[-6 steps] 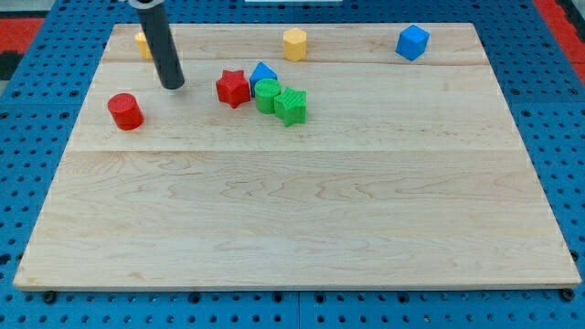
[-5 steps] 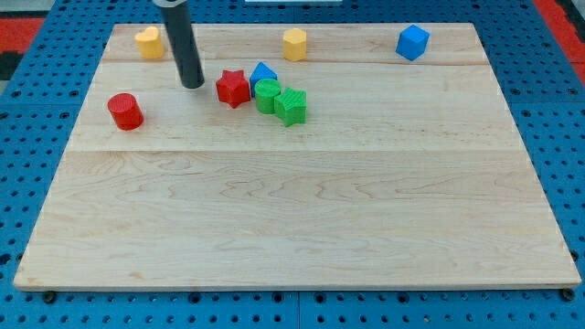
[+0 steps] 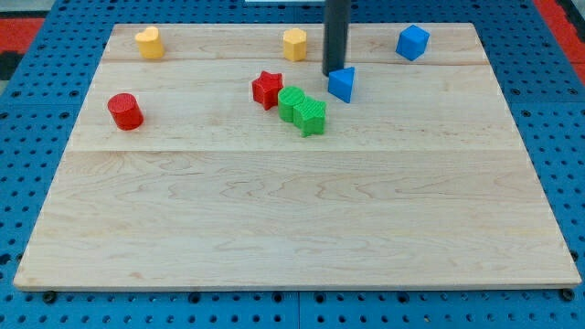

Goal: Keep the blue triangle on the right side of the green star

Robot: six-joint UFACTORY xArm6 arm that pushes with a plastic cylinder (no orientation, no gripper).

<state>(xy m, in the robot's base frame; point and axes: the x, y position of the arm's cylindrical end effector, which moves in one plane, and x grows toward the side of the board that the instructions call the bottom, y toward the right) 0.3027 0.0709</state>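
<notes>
No fingers on this rig, so nothing opens, shuts or holds; just my tip [image 3: 333,73] on the desk [image 3: 292,210]; it sits touching the upper-left edge of the blue triangle [image 3: 342,84].

Blue triangle is toward the view's top, right of centre; green star [image 3: 312,117] is lower-left of it, just beside but apart; so the triangle is on the star's right as things lie now.

Green cylinder [image 3: 292,100] touches the star on its upper left; red star [image 3: 267,89] is next to that.

Handling, my guess: small, light, rigid plastic block; slides easily on smooth wood; no fragility concern. No gripping possible, push only; contact a flat face near its middle; an off-centre push will likely spin it or let it slip off the tip; corners are the worst place to press.

Keep pushes short; avoid nudging the star cluster.
</notes>
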